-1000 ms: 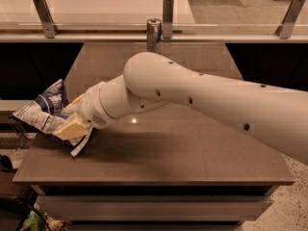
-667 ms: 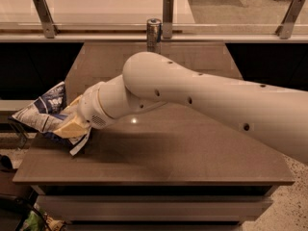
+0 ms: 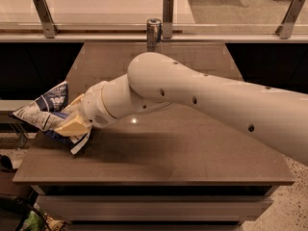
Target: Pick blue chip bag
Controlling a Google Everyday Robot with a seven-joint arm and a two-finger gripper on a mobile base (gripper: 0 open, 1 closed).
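Observation:
The blue chip bag (image 3: pixel 44 108), crumpled dark-blue foil with white text panels, lies at the table's left edge and partly overhangs it. My gripper's yellow fingers are against its right side. My gripper (image 3: pixel 83 129) is at the end of the white arm (image 3: pixel 192 95), which reaches across the table from the right. The gripper is closed on the bag. Its fingers show in front of the wrist. The bag's right part is hidden behind the gripper.
A tall silver can (image 3: pixel 153 31) stands at the far middle edge of the brown table (image 3: pixel 159 158). A glass rail with metal posts (image 3: pixel 44 16) runs behind it. The floor drops off to the left of the table, with dark clutter (image 3: pixel 24 218) below.

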